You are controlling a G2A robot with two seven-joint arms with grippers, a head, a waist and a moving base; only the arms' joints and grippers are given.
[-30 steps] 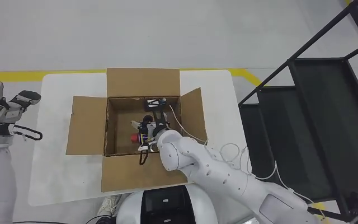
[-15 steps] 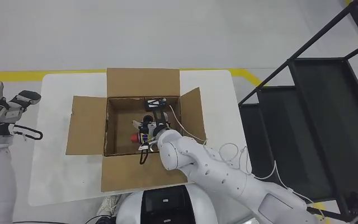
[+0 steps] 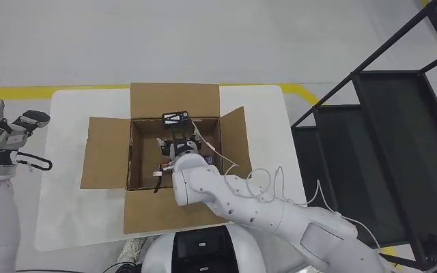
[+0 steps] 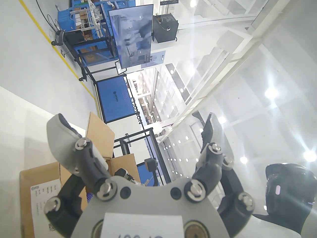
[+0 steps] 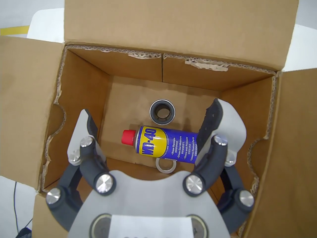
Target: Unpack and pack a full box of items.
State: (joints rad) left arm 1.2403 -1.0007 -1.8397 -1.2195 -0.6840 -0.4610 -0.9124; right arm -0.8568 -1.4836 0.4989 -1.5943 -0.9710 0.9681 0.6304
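- Top view: the cardboard box (image 3: 174,102) stands open at the middle left of the frame on the white table (image 3: 75,218), with all four flaps folded outward.
- The right gripper (image 3: 179,145) hangs over the inside of the box. Its arm comes in from the lower right of the frame.
- The left gripper (image 3: 34,140) is at the left edge of the frame, by the table's left side and well apart from the box.
- Left wrist view: the left gripper (image 4: 136,125) has its fingers spread wide with nothing between them and points up toward the hall ceiling (image 4: 247,63). An outer wall of the box (image 4: 42,182), bearing a label, shows behind it.
- Right wrist view: the right gripper (image 5: 151,112) is spread wide and empty above the open box (image 5: 173,13).
- A blue and yellow spray can (image 5: 168,144) with a red cap lies on its side on the box floor.
- A black ring (image 5: 162,112) with a metal rim sits just beside the can, toward the far wall.
- A pale flat ring (image 5: 166,166) lies on the can's other side, partly hidden under it.
- One finger pad overlaps the can's base end in the picture. Whether they touch cannot be told.
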